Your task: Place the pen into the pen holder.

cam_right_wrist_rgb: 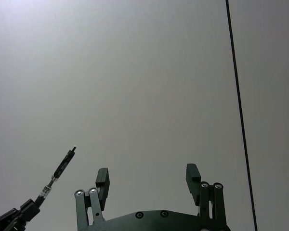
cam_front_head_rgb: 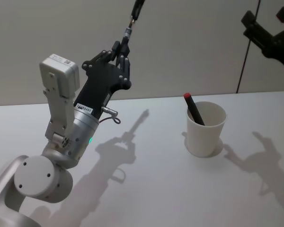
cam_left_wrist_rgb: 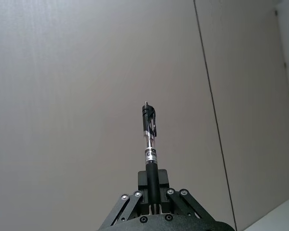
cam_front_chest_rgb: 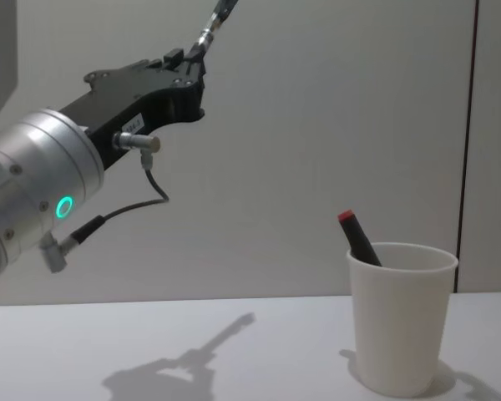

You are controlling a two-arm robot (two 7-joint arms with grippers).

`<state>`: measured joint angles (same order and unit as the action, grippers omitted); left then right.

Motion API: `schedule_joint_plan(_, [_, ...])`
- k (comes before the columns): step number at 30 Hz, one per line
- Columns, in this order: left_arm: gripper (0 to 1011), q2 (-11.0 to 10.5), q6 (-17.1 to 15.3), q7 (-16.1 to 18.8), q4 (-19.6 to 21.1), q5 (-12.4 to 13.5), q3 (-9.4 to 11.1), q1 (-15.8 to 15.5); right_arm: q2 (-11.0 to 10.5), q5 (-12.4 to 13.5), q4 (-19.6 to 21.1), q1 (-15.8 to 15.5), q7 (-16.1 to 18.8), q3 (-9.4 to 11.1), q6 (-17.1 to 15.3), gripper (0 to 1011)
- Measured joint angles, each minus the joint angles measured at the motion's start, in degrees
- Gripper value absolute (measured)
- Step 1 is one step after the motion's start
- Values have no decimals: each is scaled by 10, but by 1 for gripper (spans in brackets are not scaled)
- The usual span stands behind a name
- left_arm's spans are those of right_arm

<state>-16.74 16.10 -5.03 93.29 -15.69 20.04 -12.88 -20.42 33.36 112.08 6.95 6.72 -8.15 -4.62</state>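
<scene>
The pen (cam_left_wrist_rgb: 150, 139) is a black clicker with a clear, labelled middle and a clip. The left hand (cam_front_head_rgb: 123, 49) is clamped on its lower end, high over the white bench (cam_front_head_rgb: 156, 189) and well to the left of the white paper cup (cam_front_head_rgb: 206, 130). That cup already holds a dark, red-capped pen (cam_front_head_rgb: 193, 108). Behind is a plain greyish wall (cam_front_head_rgb: 189, 47) with a dark vertical seam (cam_front_chest_rgb: 468, 142). The pen's long axis runs straight out of the hand, clip end up and leaning a bit right. The right hand (cam_right_wrist_rgb: 148, 172) is raised over on the right with its fingers apart.
</scene>
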Motion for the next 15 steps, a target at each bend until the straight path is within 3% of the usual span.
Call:
schedule_joint_plan(9, [121,-7,5,-46,6,3,-3,-2,7,37,11,3,-7,-1,-41,1001])
schedule_joint_plan(15, [121,-11,6,-64,12,6,-4,-2,16,84,21,9,-11,-4,-86,1001])
